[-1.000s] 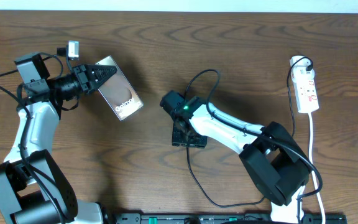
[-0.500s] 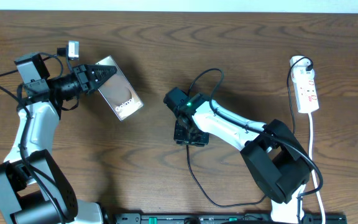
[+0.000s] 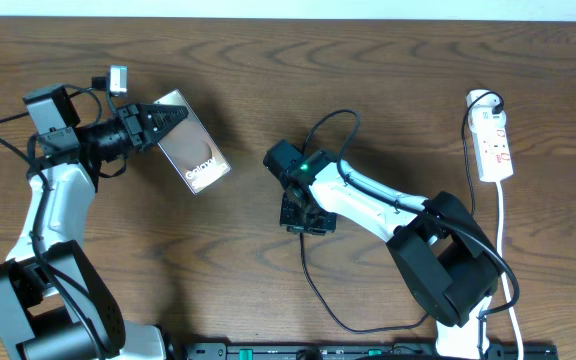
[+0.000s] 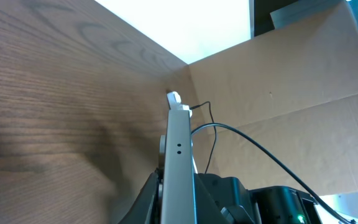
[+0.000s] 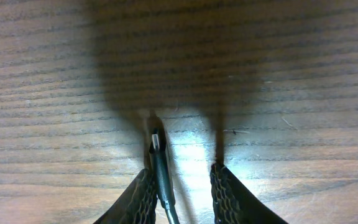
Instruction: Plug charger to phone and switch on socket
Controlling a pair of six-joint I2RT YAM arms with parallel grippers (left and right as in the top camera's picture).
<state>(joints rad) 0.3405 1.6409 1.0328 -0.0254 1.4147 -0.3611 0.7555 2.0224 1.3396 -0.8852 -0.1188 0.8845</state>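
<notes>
**Phone in One Claw, Charger Tip Between the Fingers of the Other**

On a dark wood worktop [image 3: 268, 60], two robot arms work at opposite ends of one task. The left claw [image 3: 178, 114] is clamped together on one end of the phone [image 3: 196, 152]. The glossy brown-grey slab juts out beyond the fingertips at the upper left, its white lettering at the far end. The left wrist view shows the phone edge-on, pinched between the two fingers.

The white socket [image 3: 494, 145] lies at the far right with its white cord [image 3: 504, 240] running toward the near edge, well apart from both claws.

Near the middle, the right claw [image 3: 305, 222] points down at the worktop with its fingers apart. The charger [image 3: 313, 275], a thin black cable, loops below it. In the right wrist view its plug tip [image 5: 156, 144] lies on the wood between the two ribbed pads [image 5: 143, 194], just beside the one on the picture's left, with open wood between it and the other. It is not pinched.

Counted: two arms, two claws, one socket, one phone, one charger with one plug tip.
</notes>
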